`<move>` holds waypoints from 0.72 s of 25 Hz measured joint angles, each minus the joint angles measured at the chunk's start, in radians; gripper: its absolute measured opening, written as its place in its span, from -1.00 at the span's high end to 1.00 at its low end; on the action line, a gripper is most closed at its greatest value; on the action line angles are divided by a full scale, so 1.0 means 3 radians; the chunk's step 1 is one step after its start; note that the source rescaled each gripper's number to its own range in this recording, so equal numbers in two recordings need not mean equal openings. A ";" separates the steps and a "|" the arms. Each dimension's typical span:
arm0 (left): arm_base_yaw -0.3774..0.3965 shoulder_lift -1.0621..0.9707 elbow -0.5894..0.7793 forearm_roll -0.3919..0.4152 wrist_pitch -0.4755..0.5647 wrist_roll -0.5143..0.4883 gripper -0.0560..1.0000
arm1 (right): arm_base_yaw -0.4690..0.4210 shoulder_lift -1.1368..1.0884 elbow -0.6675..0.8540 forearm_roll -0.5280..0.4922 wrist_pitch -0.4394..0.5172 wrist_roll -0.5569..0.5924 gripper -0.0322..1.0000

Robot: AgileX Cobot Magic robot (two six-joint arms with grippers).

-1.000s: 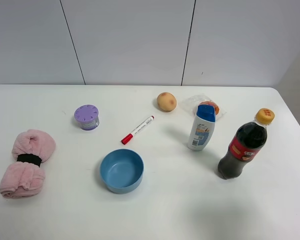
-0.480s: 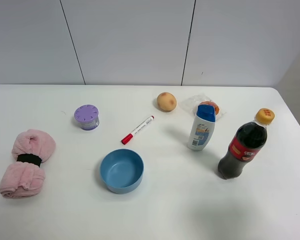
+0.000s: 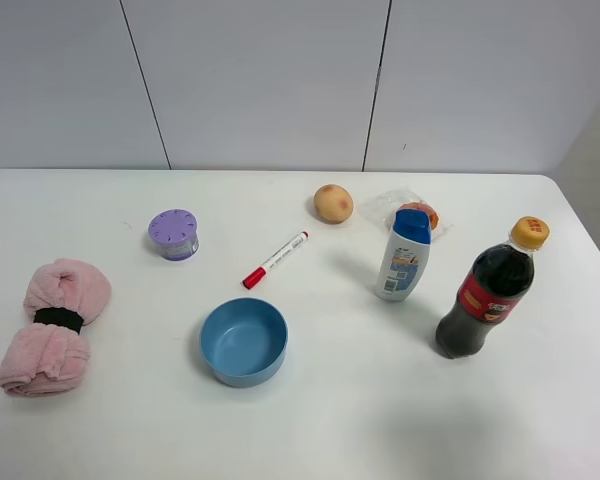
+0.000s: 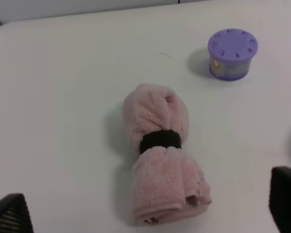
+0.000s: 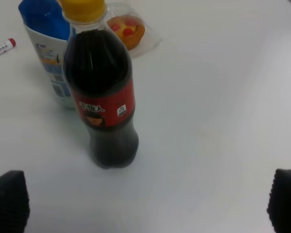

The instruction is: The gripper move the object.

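Pink rolled towel [image 3: 53, 327]: near table [image 3: 380, 420] left edge, bare surface around. Left gripper [image 4: 145, 213], right gripper [image 5: 145, 204]: jaws apart. Cola bottle [image 3: 490, 290] label unreadable.

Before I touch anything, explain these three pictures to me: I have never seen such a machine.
It is a robot with two arms, each ending in a pincer. One camera looks down from high up; one sits on each wrist.

On the white table lie a pink rolled towel, a lilac jar, a red marker, a blue bowl, a potato, a wrapped pastry, a blue-capped white bottle and a cola bottle.

The left wrist camera looks at the towel, between the wide-open left pincer. The right pincer is open before the cola. Nothing is held.
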 joint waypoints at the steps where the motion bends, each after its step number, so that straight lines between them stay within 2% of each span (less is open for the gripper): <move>1: 0.0000 0.0000 0.0000 0.0000 0.0000 0.0000 -1.00 | 0.0000 0.0000 0.0000 0.0000 0.0000 0.0000 -1.00; 7: 0.0000 0.0000 0.0000 0.0000 0.0000 0.0000 -1.00 | 0.0000 0.0000 0.0000 -0.0041 0.0000 0.0038 -1.00; 12: 0.0000 0.0000 0.0000 0.0000 0.0000 0.0000 -1.00 | 0.0000 0.0000 0.0000 -0.0421 0.0000 0.0402 -1.00; 18: -0.0033 0.0000 0.0000 0.0000 -0.0003 0.0000 -1.00 | 0.0000 0.0000 0.0000 -0.0442 0.0000 0.0445 -1.00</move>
